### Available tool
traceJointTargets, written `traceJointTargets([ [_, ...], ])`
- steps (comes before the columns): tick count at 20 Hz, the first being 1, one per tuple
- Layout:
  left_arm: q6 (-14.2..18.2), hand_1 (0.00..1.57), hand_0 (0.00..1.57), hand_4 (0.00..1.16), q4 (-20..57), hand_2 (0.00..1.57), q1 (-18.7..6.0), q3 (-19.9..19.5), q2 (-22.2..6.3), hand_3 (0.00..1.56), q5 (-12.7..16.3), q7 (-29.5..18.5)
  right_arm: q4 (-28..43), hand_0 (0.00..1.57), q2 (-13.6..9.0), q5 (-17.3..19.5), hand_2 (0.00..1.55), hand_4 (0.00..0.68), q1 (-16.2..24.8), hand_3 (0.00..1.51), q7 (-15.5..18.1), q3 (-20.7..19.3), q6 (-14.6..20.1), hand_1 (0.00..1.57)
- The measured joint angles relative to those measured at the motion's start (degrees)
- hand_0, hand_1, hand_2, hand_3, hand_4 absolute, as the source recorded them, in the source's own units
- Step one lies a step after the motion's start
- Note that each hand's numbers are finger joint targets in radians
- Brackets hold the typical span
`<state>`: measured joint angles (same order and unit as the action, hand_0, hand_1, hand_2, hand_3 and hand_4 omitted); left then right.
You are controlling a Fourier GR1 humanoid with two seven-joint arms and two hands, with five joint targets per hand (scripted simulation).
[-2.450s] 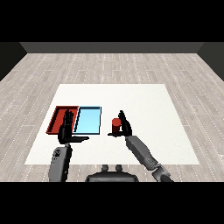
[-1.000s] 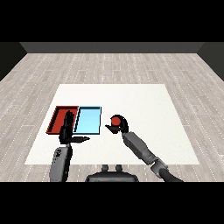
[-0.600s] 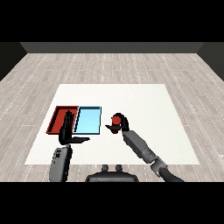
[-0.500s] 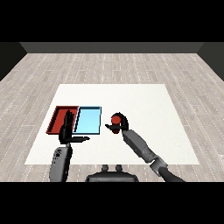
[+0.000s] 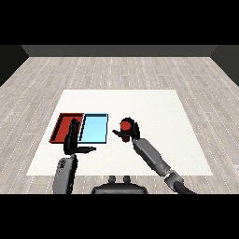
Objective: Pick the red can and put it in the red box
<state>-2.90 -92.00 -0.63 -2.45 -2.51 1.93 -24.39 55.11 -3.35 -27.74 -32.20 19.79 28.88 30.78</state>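
Right of light blue tray (image 5: 94, 129): my right hand (image 5: 131, 130) curled round red can (image 5: 125, 126); left hand (image 5: 72, 141) fingers straight, near red tray (image 5: 63, 127).

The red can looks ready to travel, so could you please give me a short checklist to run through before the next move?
1. Right hand curled round the red can: ok.
2. Can upright in the hand: ok, its red top faces up.
3. Can clear of the table: cannot tell from this view.
4. Red tray free to receive the can: not ok, the left hand stands over its near right corner with fingers straight.
5. Way to the red tray: not ok as a low slide, since the light blue tray lies between; the can would probably need carrying over it.
6. Can not yet in the red tray: ok, it is right of both trays.
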Motion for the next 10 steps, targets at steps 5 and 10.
traceJointTargets([
  [5, 0.06, 0.00, 0.00, 0.00, -1.21, 0.00, 0.34, 1.62, 0.20, 0.00, -1.29, 0.79, 7.31, 1.57, -2.39, 4.38, 1.47, 0.610, 1.45, 1.40, -3.11, -1.40, 1.30, 1.57],
  [10, 0.01, 0.00, 0.00, 0.00, -3.86, 0.00, -0.28, 4.39, 1.37, 0.00, -1.59, 4.71, 17.13, 1.53, -5.52, 7.93, 1.46, 0.601, 4.39, 1.40, -5.80, -2.02, 2.82, 1.53],
])
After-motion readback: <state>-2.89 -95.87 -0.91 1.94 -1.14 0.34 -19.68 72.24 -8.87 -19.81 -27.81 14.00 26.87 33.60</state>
